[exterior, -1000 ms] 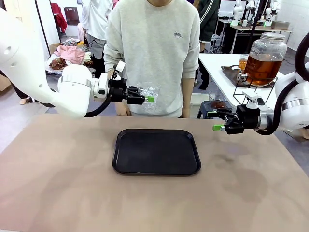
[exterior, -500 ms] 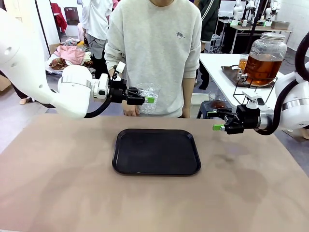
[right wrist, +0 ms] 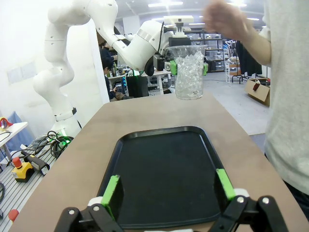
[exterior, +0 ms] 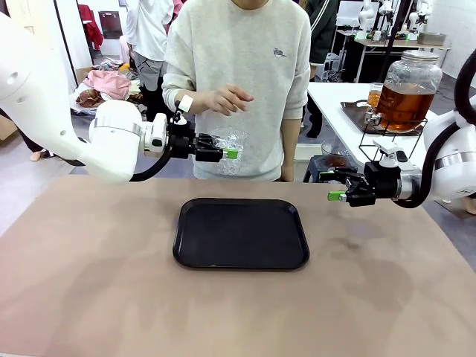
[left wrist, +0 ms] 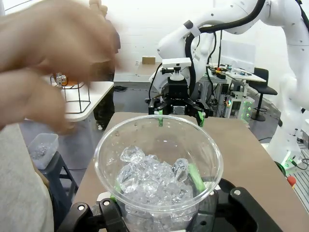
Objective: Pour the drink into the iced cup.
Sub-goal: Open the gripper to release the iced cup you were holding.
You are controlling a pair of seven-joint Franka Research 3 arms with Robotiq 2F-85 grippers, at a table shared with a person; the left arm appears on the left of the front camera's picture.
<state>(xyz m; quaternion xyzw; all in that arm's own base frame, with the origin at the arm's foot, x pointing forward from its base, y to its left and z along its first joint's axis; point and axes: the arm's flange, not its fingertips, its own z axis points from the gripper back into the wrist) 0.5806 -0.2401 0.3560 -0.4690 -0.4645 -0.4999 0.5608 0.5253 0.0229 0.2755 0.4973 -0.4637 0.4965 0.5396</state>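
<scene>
Worktop [exterior: 89, 297]: a matte brown surface with a bare black tray [exterior: 240, 233] at its middle, nearest the camera.
Right claw [exterior: 336, 195]: hanging above the worktop to the right of the tray, jaws spread wide and holding nothing.
Left claw [exterior: 229, 152]: clamped around the iced cup [exterior: 229, 149], a clear plastic cup packed with ice, held upright in the air beyond the tray's far edge.
Person's hand [exterior: 229, 99]: raised just above the cup, apart from it, fingers loose.
Drink [exterior: 405, 104]: amber liquid in a large glass dispenser jar [exterior: 409, 88] on a wire stand, on a white side table well behind the right arm.
Risk: the thin cup could buckle or slip in the clamp once liquid adds weight; a pour arriving with the cup off the tray would wet the worktop.
Room: a busy lab with other benches and equipment at the back.
</scene>
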